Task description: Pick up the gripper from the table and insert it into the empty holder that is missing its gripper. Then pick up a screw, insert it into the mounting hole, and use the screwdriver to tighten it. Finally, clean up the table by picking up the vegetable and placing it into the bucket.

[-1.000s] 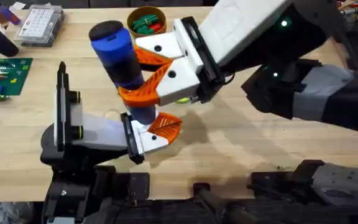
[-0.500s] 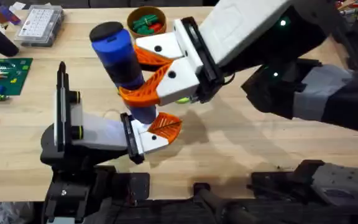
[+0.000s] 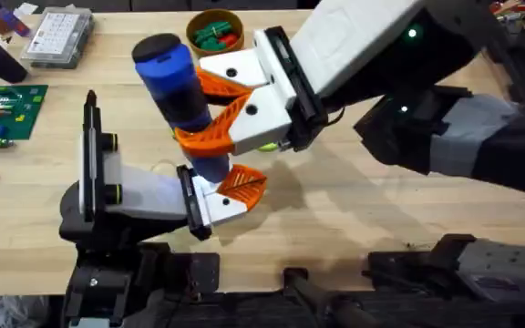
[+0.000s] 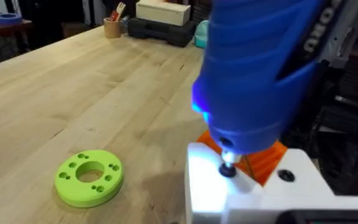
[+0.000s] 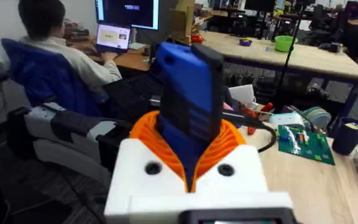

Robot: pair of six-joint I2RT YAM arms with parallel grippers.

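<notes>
The right gripper [image 3: 212,114] is clamped on the blue screwdriver [image 3: 176,87], its orange pads hugging the barrel about halfway down, and it holds the tool upright above the bench [image 3: 354,210]. The thin bit [image 4: 227,167] points down onto a white part, seemingly the left gripper [image 3: 231,193], and a blue light glows at the nose; whether that gripper's jaws stand apart or together I cannot tell. The screwdriver looks stiff and smooth-sided and probably top-heavy, so the middle of the barrel is likely the best grip; too little squeeze could let it twist or slip as the bit bites. The orange bucket [image 3: 215,20] sits at the far side of the bench. A green ring-shaped disc [image 4: 89,177] lies flat nearby.
</notes>
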